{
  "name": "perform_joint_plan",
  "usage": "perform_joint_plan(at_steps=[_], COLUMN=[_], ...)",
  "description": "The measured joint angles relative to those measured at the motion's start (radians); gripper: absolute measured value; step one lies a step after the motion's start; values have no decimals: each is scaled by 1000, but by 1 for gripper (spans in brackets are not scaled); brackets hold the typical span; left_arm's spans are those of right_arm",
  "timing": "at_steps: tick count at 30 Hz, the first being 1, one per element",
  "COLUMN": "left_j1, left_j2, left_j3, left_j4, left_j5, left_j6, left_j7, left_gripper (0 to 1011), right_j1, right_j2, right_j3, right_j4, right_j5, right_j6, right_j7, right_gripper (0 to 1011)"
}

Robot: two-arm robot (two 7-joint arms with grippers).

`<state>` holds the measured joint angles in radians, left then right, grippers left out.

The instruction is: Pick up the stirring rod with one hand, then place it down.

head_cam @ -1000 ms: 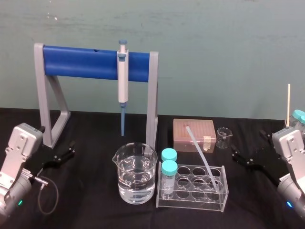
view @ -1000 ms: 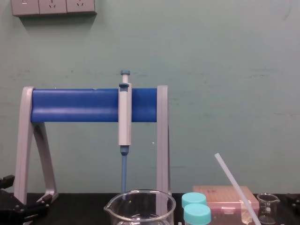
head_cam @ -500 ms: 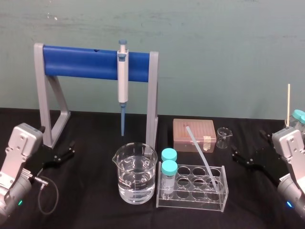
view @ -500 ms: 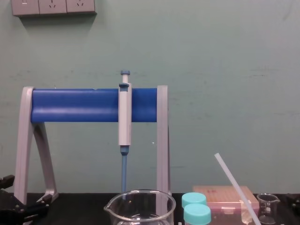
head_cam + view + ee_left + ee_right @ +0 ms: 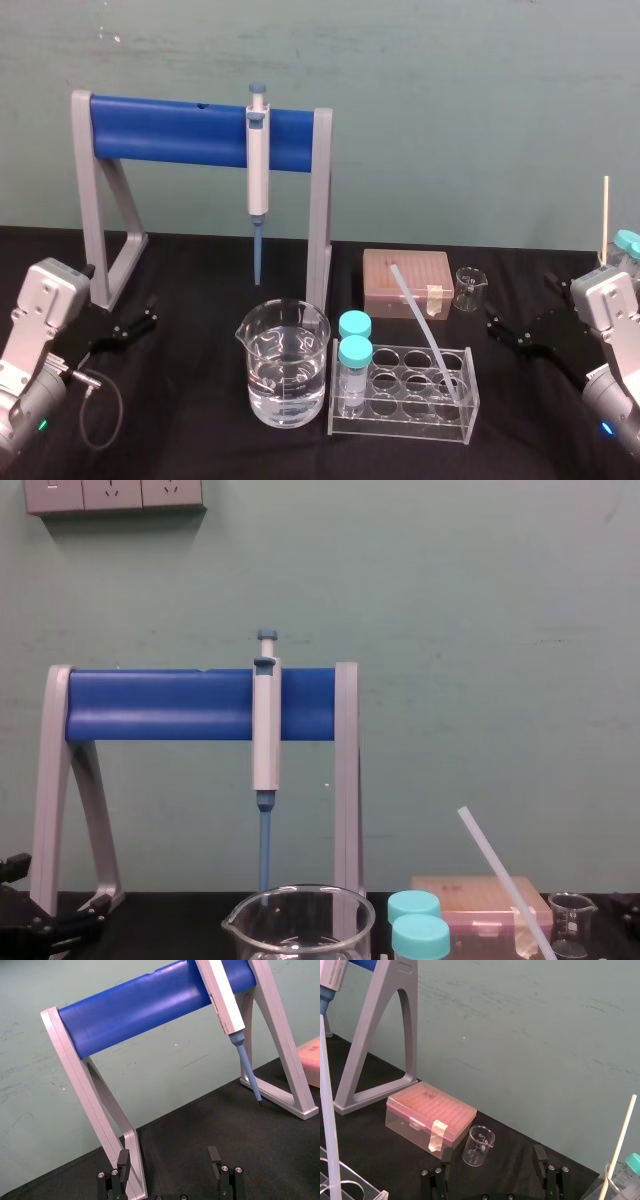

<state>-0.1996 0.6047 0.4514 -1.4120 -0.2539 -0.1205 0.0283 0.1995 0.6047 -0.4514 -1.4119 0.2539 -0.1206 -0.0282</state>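
the stirring rod stands slanted in the test tube rack, its foot down in one of the rack's right-hand holes and its top leaning away over the rack's back edge. it is a straight, translucent white stick, pencil-thick, and shows in the chest view and the right wrist view as well. nothing grips it.

the rack is clear plastic with round holes. two teal-capped tubes fill its left-end holes. touching or just beside the rack's left end sits a large glass beaker part full of clear liquid. behind the rack lies a pink, lidded tip box with a strip of tape on its front; the rod's top crosses before it. a small glass beaker stands behind the rack's right end, beside that box. behind and left of the rack rises a grey stand with a blue bar, a grey pipette hanging from it, blue tip down. everything rests on black cloth.

the right gripper hovers off the rack's right end, black blocky fingers spread wide and empty, with the small beaker ahead of them. the left gripper sits well left of the rack, past the large beaker, likewise spread wide with nothing held.
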Motion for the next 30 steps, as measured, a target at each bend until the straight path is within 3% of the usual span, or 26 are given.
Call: perform_joint_plan(at_steps=[24, 30], left_j1=[0, 0], left_j2=[0, 0], left_j3=[0, 0], left_j4=[0, 0], left_j5=[0, 0], left_j6=[0, 0], left_j7=[0, 0], left_gripper=[1001, 1000], right_j1=[-2, -14], right_j2=[-1, -12], right_j3=[4, 30], right_j4=[-1, -23], right_j5=[-3, -19], right_j6=[0, -44], right_j7=[0, -6], right_gripper=[1004, 1004])
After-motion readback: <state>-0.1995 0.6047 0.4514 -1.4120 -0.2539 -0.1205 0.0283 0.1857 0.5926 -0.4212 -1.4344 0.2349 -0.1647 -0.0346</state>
